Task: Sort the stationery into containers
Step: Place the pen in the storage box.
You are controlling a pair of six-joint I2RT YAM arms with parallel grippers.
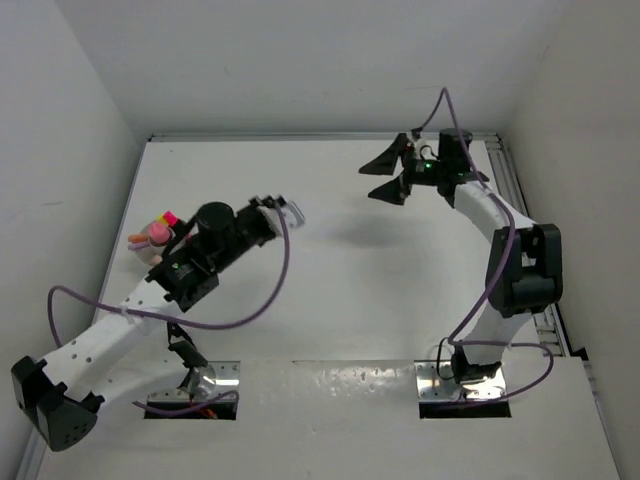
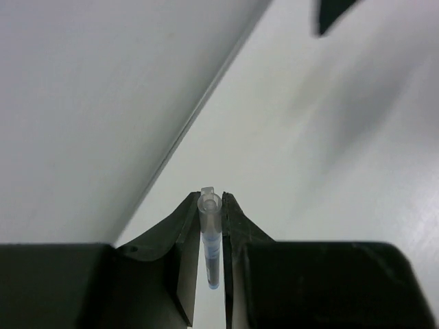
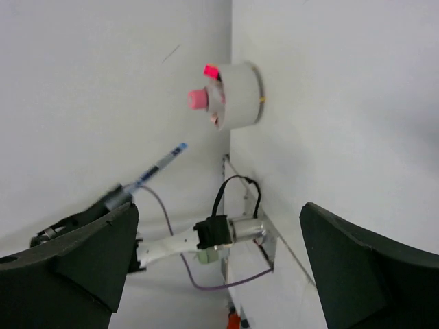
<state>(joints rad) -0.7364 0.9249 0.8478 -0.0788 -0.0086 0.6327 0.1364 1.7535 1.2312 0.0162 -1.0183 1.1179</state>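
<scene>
Pen [image 2: 210, 236]: thin, clear barrel with blue inside; it was pinched upright between the two black fingers, its pale end poking just past their tips in the left wrist view; seen from the right wrist camera it slanted in the air, blue tip uppermost; it was well apart from the dish, out over the middle-left of the table.
Left claw [image 1: 283, 210]: clenched on the pen; the jaws stood nearly together with only the barrel between them; the arm reached from the near left corner toward the middle of the table.
Dish [image 3: 241, 86]: round, shallow, pale grey-white; it sat on the table close to the left wall, just beside the left arm's forearm and partly hidden by it from above.
Dish contents: a pink highlighter [image 3: 197, 100] stuck up out of it; a red-tipped piece [image 3: 210, 70] stood beside that one; an orange piece [image 1: 136, 238] leaned over the rim toward the wall; anything lower inside could not be made out.
Right claw [image 1: 387, 178]: released, fingers spread wide with nothing between them; it hung near the far right corner, turned toward the left side, well apart from both pen and dish.
Table [image 1: 340, 300]: white, flat, walled in white on three sides.
Cables [image 1: 283, 270]: purple; one looped from each arm.
</scene>
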